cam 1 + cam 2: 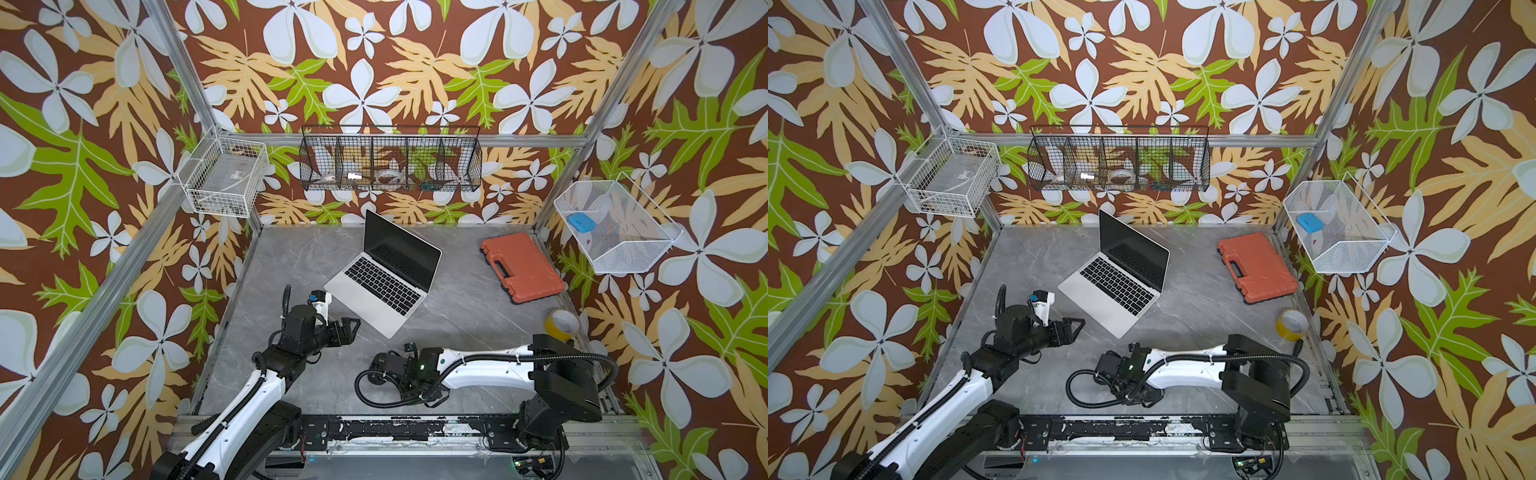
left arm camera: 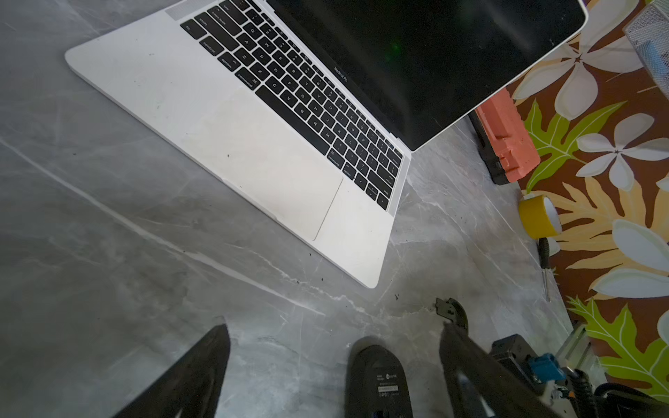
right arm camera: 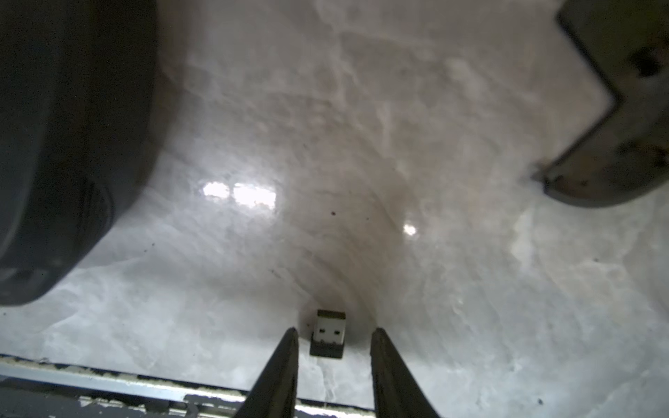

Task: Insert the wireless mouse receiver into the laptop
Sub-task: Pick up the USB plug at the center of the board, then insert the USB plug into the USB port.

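Observation:
The wireless mouse receiver (image 3: pixel 327 334), a tiny black nub with a metal plug, lies flat on the grey table. My right gripper (image 3: pixel 335 331) is open and straddles it, with a gap on each side. The black mouse (image 2: pixel 376 383) lies belly-up beside it, and a curved black cover piece (image 2: pixel 450 309) rests a little further off. The laptop (image 1: pixel 382 282) (image 1: pixel 1117 278) stands open at mid-table, turned at an angle. My left gripper (image 1: pixel 351 326) (image 2: pixel 333 331) is wide open and empty, just off the laptop's near left corner. In both top views the right wrist hides the receiver.
An orange case (image 1: pixel 521 266) lies at the back right, with a yellow tape roll (image 1: pixel 561 322) in front of it by the right wall. A screwdriver (image 2: pixel 543 260) lies near the tape. The front rail (image 3: pixel 108 376) runs close in front of the receiver. Wire baskets (image 1: pixel 390 160) hang on the walls.

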### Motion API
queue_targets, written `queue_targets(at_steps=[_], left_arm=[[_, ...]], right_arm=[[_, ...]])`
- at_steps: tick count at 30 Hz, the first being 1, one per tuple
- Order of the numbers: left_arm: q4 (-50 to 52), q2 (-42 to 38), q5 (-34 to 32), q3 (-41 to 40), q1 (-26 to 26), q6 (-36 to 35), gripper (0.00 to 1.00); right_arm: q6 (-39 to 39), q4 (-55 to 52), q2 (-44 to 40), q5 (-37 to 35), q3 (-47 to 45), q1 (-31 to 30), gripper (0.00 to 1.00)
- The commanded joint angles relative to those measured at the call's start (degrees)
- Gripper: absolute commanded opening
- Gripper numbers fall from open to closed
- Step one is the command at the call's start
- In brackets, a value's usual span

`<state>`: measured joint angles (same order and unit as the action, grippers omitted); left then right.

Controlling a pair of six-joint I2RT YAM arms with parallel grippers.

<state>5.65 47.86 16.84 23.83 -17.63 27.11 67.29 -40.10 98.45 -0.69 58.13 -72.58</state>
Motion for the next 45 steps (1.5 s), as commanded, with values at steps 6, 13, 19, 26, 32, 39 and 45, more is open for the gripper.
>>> queue_targets(at_steps=[6,13,19,26,32,39,45], left_arm=[[-1.0,0.1,0.6,0.2,0.2,-0.2,0.92],[-1.2,-0.1,0.7,0.1,0.1,-0.2,0.92],[-1.4,-0.2,0.7,0.1,0.2,-0.3,0.92],[-5.9,9.0,5.7,5.4,4.0,-4.4,0.92],[2.2,28.6,3.7,25.4,8.4,-15.5,0.86],[17.9,50.5,-6.9,49.2,8.4,-28.4,0.83],[20.2,60.4,-10.4,57.4,8.7,-31.8,0.84]], right_arm=[[0.1,-1.7,0.7,0.4,0.4,-0.4,0.26],[-1.0,-2.3,1.8,-1.0,0.6,-0.3,0.21],[-3.7,-1.7,2.0,-1.9,0.8,0.8,0.14],[-25.2,-1.8,-1.6,-3.8,5.5,8.3,0.08],[-53.0,-2.1,-0.9,-2.8,9.5,20.2,0.06],[-76.6,-1.1,4.6,-2.4,14.1,30.3,0.05],[-89.2,0.3,10.0,0.8,16.7,36.2,0.03]])
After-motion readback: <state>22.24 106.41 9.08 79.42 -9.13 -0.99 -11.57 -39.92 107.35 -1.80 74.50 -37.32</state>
